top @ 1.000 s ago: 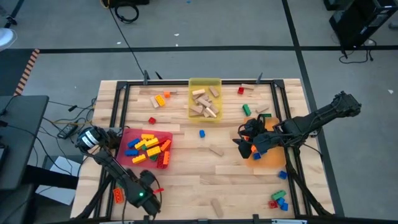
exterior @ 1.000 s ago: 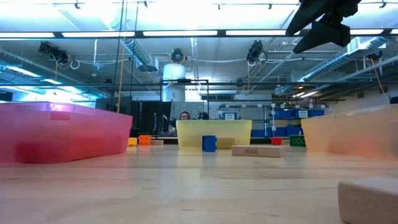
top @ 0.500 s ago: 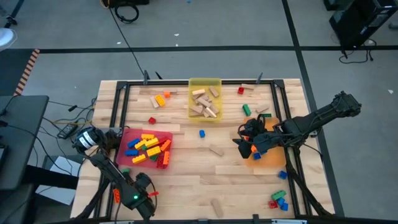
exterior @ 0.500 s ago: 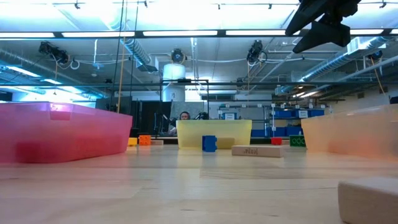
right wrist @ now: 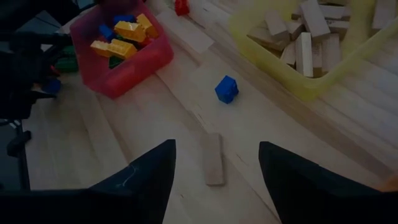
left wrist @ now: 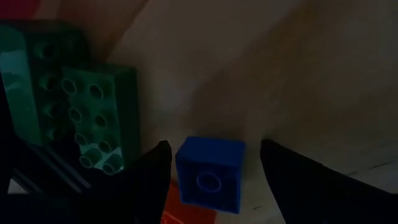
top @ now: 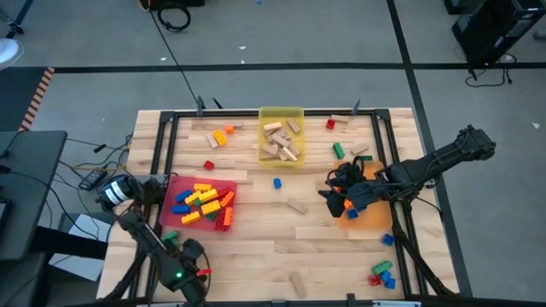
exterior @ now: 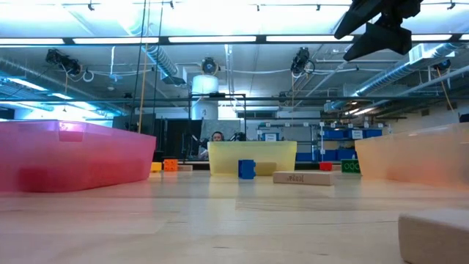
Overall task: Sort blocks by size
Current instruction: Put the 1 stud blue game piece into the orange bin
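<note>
While the right arm has held its place over the last second, you can see from above that the left gripper (top: 183,275) has slid further toward the table's near left corner, past the red tray (top: 173,189) with its yellow, blue and red bricks (top: 201,198). The right gripper (top: 335,194) hangs over the left edge of the orange tray (top: 373,215); the yellow tray (top: 281,113) at the far middle holds tan wooden blocks (top: 281,141). A blue brick (top: 277,182) and a wooden block (top: 296,205) lie loose on the table (top: 256,239) between the trays.

From table height nothing has shifted: the blue brick (exterior: 246,169) stands before the yellow tray (exterior: 252,151), the wooden block (exterior: 302,177) just right of it.

In your left wrist view the fingers (left wrist: 148,168) stand wide apart around a small blue brick (left wrist: 209,173), not touching it, with a green brick (left wrist: 99,118) beside.

In your right wrist view the fingers (right wrist: 154,171) are spread wide and hold nothing, above the wooden block (right wrist: 213,158) and the blue brick (right wrist: 226,89).
</note>
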Robot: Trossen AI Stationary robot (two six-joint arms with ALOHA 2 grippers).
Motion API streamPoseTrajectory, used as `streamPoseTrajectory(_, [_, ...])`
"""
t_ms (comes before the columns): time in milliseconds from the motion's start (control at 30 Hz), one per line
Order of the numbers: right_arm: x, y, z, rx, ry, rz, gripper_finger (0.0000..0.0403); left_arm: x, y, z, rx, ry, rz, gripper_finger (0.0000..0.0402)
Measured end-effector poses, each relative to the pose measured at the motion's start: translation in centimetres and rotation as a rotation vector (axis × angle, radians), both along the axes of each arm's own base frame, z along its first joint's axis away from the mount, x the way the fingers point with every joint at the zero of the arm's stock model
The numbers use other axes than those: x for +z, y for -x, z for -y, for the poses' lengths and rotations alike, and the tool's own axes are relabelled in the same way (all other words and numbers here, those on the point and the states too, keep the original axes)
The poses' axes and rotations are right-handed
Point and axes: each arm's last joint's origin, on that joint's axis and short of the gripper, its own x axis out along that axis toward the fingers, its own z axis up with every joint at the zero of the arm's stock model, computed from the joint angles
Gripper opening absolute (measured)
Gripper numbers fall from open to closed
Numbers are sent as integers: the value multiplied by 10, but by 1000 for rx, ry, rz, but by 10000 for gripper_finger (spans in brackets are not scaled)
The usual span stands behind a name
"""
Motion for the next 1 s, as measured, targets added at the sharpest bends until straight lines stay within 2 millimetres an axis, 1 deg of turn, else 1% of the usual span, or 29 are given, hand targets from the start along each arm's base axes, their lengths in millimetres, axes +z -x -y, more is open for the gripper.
streamPoseTrajectory(467, [0,0,0,0,-1,0,245,-1,0,5,17,37,15,253])
streamPoseTrajectory(600, [0,0,0,0,-1,0,244,-2,0,6,17,42,18,233])
streamPoseTrajectory(833, [0,0,0,0,0,0,245,-2,-3,5,25,51,21,178])
streamPoseTrajectory(900, [0,0,0,5,1,-2,246,-1,-4,4,31,51,16,169])
streamPoseTrajectory(1000, [0,0,-1,23,-15,-10,244,-1,-8,1,39,55,5,167])
